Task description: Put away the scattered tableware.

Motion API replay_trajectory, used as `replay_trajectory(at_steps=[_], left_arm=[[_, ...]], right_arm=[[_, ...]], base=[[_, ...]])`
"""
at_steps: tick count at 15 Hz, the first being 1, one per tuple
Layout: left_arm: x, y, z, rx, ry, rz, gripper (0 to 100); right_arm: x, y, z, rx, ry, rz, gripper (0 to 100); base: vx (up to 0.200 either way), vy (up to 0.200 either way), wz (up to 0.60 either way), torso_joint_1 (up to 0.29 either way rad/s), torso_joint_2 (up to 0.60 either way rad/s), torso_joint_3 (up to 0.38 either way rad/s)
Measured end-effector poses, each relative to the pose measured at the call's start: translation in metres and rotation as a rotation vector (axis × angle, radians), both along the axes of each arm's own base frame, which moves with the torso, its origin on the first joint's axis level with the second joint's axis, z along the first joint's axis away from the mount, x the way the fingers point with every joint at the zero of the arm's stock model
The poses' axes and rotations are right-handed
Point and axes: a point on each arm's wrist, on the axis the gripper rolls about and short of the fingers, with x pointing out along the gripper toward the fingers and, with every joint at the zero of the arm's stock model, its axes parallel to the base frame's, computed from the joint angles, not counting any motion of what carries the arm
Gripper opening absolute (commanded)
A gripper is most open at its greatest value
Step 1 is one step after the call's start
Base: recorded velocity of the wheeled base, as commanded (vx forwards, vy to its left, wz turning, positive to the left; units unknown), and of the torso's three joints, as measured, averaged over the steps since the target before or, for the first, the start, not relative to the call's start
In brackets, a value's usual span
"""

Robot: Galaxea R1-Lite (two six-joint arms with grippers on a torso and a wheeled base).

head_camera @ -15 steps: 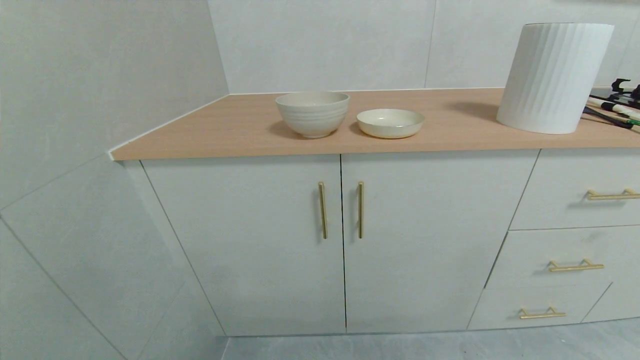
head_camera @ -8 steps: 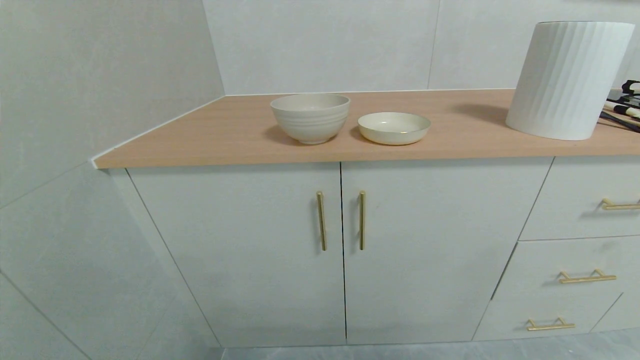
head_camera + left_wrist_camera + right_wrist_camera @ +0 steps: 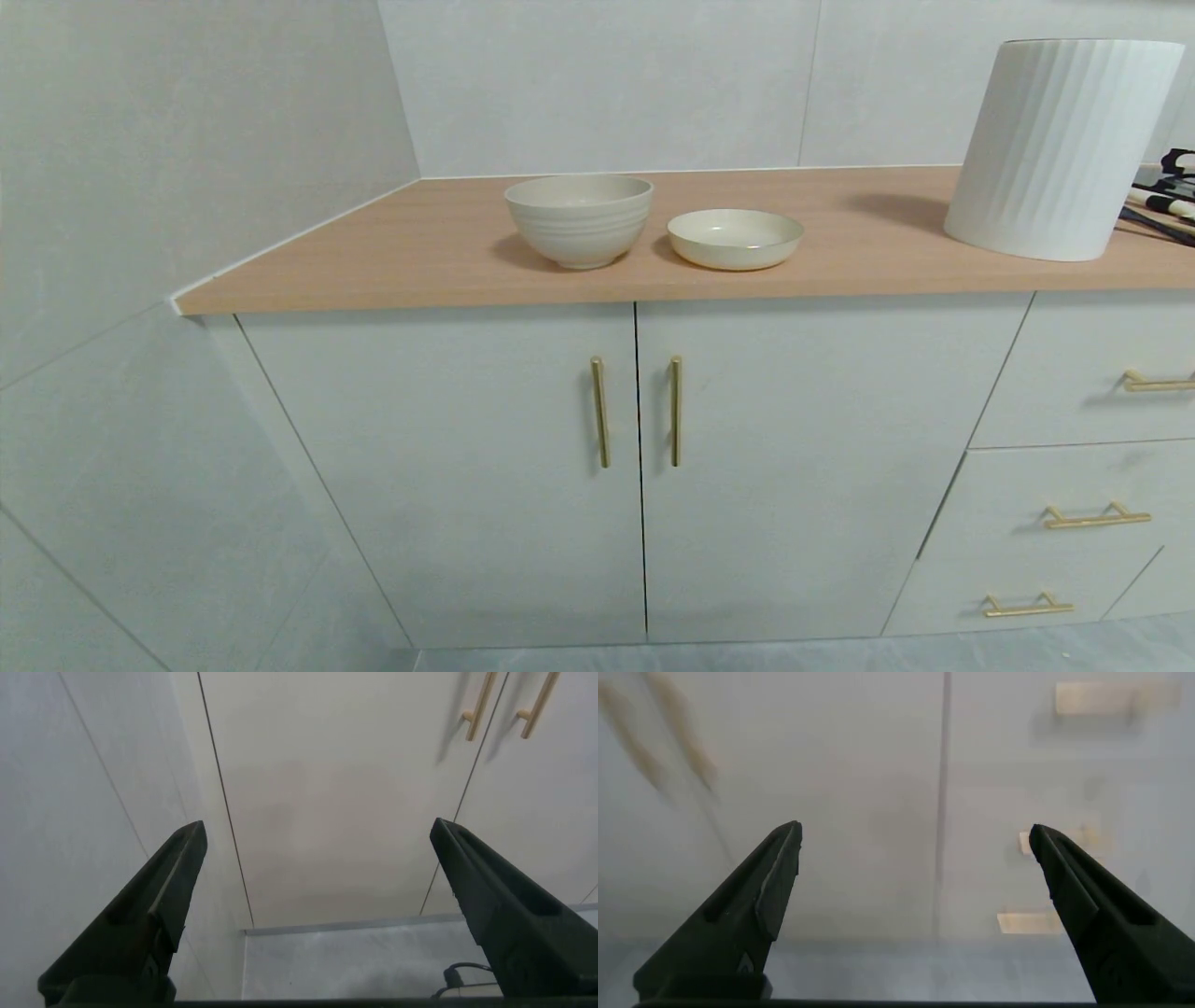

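Head view, tableware: a deep ribbed bowl (image 3: pixel 579 219) and a shallow dish (image 3: pixel 735 238) stand just beside each other, not touching, near the front edge of the wooden countertop (image 3: pixel 392 261).
Storage: below them are a left door (image 3: pixel 448 467) and a right door (image 3: pixel 803 467), both closed, their brass handles (image 3: pixel 601 412) flanking the centre seam; a drawer stack (image 3: pixel 1092 373) lies farther right.
Left gripper (image 3: pixel 316 835): jaws spread wide and empty, low in front of the left door.
Right gripper (image 3: pixel 915 835): likewise released, holding nothing, facing the cabinet front.
Step in hand (judged): approach; no storage is open yet. A door probably has to be opened first. Hook one handle squarely and pull along the door's swing, keeping the other arm out of its path. Then lift each vessel by the rim, level.
Hidden: the cabinet interior and the bowl's contents. Past the white ribbed cylinder (image 3: pixel 1060 149), the dark-handled utensils (image 3: pixel 1167 201) are cut off at the far right edge.
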Motion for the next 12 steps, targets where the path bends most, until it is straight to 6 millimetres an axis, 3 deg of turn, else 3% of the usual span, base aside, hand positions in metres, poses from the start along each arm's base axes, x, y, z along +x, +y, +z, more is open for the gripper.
replay_trajectory(at_steps=[2, 7, 10, 12], left_arm=[[0.000, 0.000, 0.000, 0.000, 0.000, 0.000, 100], [0.000, 0.000, 0.000, 0.005, 0.000, -0.001, 100], [0.000, 0.000, 0.000, 0.005, 0.000, -0.001, 100], [0.000, 0.000, 0.000, 0.005, 0.000, -0.001, 100]], right_arm=[[-0.005, 0.002, 0.025, 0.008, -0.013, 0.100, 100], [0.024, 0.008, 0.025, 0.006, 0.277, 0.403, 100], [0.055, 0.011, 0.044, -0.012, 0.351, 0.495, 100], [0.088, 0.019, 0.058, -0.035, 0.367, 0.554, 100]], base=[[0.000, 0.000, 0.00, 0.000, 0.00, 0.000], [0.000, 0.000, 0.00, 0.000, 0.00, 0.000], [0.000, 0.000, 0.00, 0.000, 0.00, 0.000], [0.000, 0.000, 0.00, 0.000, 0.00, 0.000]])
